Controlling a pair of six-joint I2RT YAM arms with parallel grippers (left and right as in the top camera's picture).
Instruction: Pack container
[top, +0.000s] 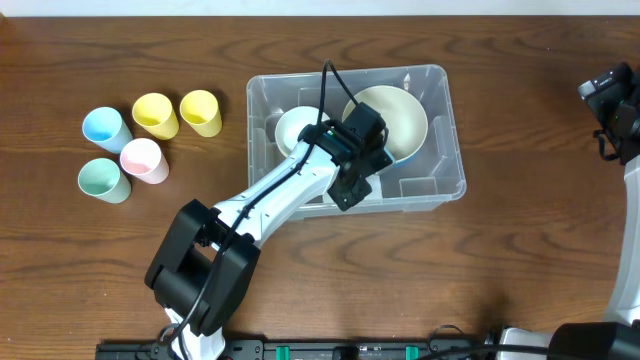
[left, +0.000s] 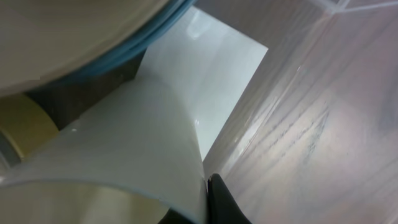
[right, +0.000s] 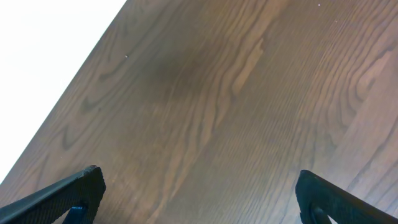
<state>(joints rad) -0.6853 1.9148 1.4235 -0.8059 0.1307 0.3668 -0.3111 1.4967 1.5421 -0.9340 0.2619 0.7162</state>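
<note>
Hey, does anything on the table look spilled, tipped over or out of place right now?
Nothing stands out. The cups stand upright in a cluster left of the container. The bowls sit inside it right way up, with nothing spilled or broken. The left gripper is down inside the container beside them.

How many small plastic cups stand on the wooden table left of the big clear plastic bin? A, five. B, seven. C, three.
A: the overhead view shows a blue cup, a yellow cup, a second yellow cup, a pink cup and a green cup outside the clear plastic bin.
</note>
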